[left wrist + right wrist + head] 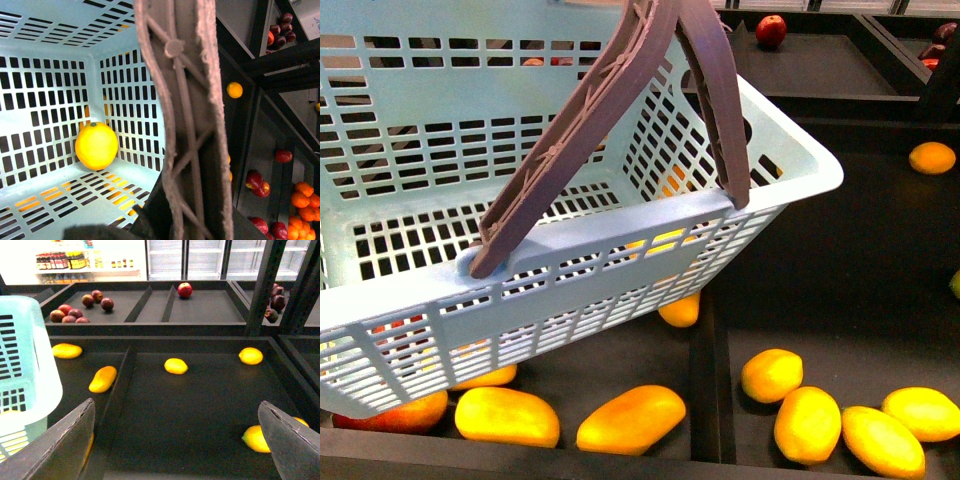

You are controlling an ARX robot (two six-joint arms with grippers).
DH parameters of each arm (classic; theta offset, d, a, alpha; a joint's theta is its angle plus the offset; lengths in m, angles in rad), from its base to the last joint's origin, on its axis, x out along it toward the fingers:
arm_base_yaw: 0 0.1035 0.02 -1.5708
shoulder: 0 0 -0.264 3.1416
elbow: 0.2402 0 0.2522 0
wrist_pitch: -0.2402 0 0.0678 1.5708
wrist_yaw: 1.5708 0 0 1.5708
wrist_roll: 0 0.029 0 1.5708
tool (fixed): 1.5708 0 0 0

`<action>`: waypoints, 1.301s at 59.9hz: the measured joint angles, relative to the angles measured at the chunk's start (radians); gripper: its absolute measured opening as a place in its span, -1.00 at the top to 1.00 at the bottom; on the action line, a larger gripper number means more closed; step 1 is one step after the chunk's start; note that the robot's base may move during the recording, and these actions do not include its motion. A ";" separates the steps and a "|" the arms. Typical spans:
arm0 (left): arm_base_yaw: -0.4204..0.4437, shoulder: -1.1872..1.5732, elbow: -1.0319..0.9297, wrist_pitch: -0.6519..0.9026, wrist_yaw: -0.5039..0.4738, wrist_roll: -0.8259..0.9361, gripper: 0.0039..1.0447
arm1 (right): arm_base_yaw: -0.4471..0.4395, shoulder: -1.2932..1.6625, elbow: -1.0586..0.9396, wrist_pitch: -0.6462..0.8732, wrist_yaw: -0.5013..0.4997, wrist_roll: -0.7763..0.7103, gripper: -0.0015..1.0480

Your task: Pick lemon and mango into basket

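Observation:
The pale turquoise basket (620, 240) hangs tilted and fills the front view, its two brown handles (610, 110) drawn together. My left gripper (187, 225) is shut on these handles (190, 125). One lemon (96, 145) lies inside the basket against a corner wall. Several yellow-orange mangoes (507, 415) (631, 419) lie in the compartment below the basket. Several lemons (772, 375) (807, 424) lie in the compartment to the right. My right gripper (175, 440) is open and empty above that dark compartment, with a lemon (257, 438) beside one finger (290, 440). The basket's corner (25, 375) shows beside it.
Black dividers (712, 380) separate the shelf compartments. Further lemons (176, 366) (251, 355) and mangoes (103, 379) (67, 350) lie on the shelf. Dark red fruits (185, 289) (771, 30) sit in the back trays. A black upright post (265, 285) stands at the right.

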 joint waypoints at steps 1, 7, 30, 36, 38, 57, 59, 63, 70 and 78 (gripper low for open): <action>0.000 0.000 0.000 0.000 0.001 0.000 0.91 | 0.000 0.000 0.000 0.000 0.000 0.000 -0.83; -0.002 0.000 0.000 0.000 0.010 -0.003 0.91 | -0.001 -0.002 0.000 0.000 0.000 0.000 -0.83; 0.003 0.002 0.001 0.000 -0.009 0.001 0.91 | 0.000 -0.003 -0.003 -0.002 0.000 0.000 -0.83; 0.005 0.002 0.001 0.000 -0.009 0.001 0.91 | 0.000 -0.004 -0.004 -0.002 0.000 0.000 -0.83; 0.005 0.002 0.002 0.000 -0.005 0.001 0.91 | -0.001 -0.004 -0.003 -0.002 0.000 0.000 -0.83; 0.004 0.003 0.002 0.000 0.000 0.000 0.91 | -0.001 -0.003 -0.005 -0.003 0.000 0.000 -0.83; 0.004 0.003 0.002 0.000 0.000 0.000 0.91 | -0.001 -0.005 -0.005 -0.002 0.000 0.000 -0.83; 0.005 0.003 0.002 0.000 -0.004 0.003 0.91 | 0.000 -0.005 -0.005 -0.003 -0.003 0.000 -0.83; 0.016 0.003 0.002 0.000 -0.010 0.004 0.91 | 0.001 -0.005 -0.005 -0.003 -0.008 0.000 -0.83; 0.023 0.003 0.002 0.000 -0.032 0.010 0.91 | 0.001 -0.004 -0.005 -0.003 -0.006 0.000 -0.83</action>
